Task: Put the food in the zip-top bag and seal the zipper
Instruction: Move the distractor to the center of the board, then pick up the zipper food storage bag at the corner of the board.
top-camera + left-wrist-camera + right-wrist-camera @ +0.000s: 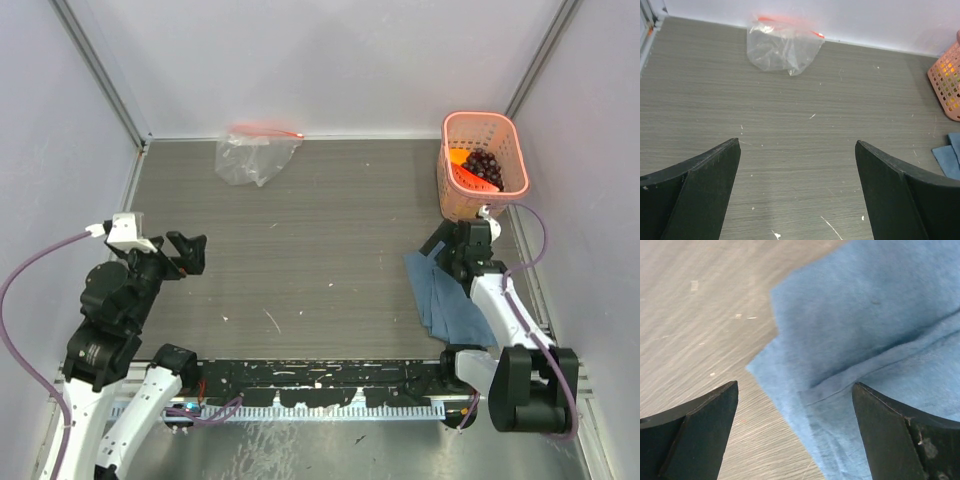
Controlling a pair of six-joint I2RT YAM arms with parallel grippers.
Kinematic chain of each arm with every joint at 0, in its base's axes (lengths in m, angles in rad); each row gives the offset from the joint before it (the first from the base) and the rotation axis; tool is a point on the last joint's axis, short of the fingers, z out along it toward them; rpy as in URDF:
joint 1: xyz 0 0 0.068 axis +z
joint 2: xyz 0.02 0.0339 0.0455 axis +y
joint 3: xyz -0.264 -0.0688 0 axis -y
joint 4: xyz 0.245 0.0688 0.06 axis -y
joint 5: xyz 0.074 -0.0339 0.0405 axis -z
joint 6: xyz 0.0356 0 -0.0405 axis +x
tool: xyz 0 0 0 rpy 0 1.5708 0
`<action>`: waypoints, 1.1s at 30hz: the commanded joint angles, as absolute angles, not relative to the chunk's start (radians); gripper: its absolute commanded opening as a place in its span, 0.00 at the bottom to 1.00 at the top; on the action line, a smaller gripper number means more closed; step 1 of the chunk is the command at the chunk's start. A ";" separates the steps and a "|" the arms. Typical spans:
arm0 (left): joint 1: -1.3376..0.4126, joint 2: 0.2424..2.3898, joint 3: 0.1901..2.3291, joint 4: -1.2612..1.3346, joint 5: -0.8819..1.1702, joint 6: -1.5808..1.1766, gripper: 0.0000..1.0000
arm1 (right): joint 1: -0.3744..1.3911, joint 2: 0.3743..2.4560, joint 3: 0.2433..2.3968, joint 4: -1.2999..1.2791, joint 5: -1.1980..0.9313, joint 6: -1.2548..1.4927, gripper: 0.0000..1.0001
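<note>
L fingers (700, 180) wide apart, empty, facing clear crinkly zip-top bag (782, 47) by back wall. R fingers (900, 430) apart over folded blue cloth (865, 315); dark purple grapes (484, 166) in pink plastic basket (478, 117). Risk: R closing low, snagging cloth.

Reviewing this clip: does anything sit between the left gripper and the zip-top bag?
Nothing visible does. In the left wrist view, only bare table lies between the open left gripper and the zip-top bag, which lies straight ahead of the fingers.
</note>
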State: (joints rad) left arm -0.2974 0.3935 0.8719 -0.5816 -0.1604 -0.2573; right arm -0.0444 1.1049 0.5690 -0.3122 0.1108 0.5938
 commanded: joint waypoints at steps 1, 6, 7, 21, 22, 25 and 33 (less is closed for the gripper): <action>-0.291 0.474 0.921 -0.580 -0.142 -0.326 0.98 | -0.034 0.986 0.580 -0.222 -0.063 0.486 1.00; -0.291 0.605 0.944 -0.590 -0.144 -0.425 0.98 | 0.028 0.922 0.579 -0.189 -0.162 0.389 1.00; -0.291 0.637 0.946 -0.582 -0.146 -0.446 0.98 | 0.049 0.913 0.575 -0.173 -0.174 0.372 1.00; -0.291 1.084 0.929 -0.251 -0.210 -0.835 0.98 | 0.242 0.810 0.450 0.067 -0.256 0.325 1.00; -0.291 1.110 0.927 -0.224 -0.225 -0.866 0.98 | 0.257 0.801 0.445 0.069 -0.243 0.322 1.00; -0.289 1.191 0.930 -0.139 -0.254 -0.949 0.98 | 0.306 0.778 0.432 0.073 -0.194 0.316 1.00; -0.286 1.483 0.975 0.054 -0.312 -1.125 0.98 | 0.441 0.744 0.426 0.078 -0.098 0.308 1.00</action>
State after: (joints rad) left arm -0.2924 1.3991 0.9215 -0.1123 -0.2558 -1.0107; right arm 0.3927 0.7670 0.4274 0.0120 -0.1642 0.3275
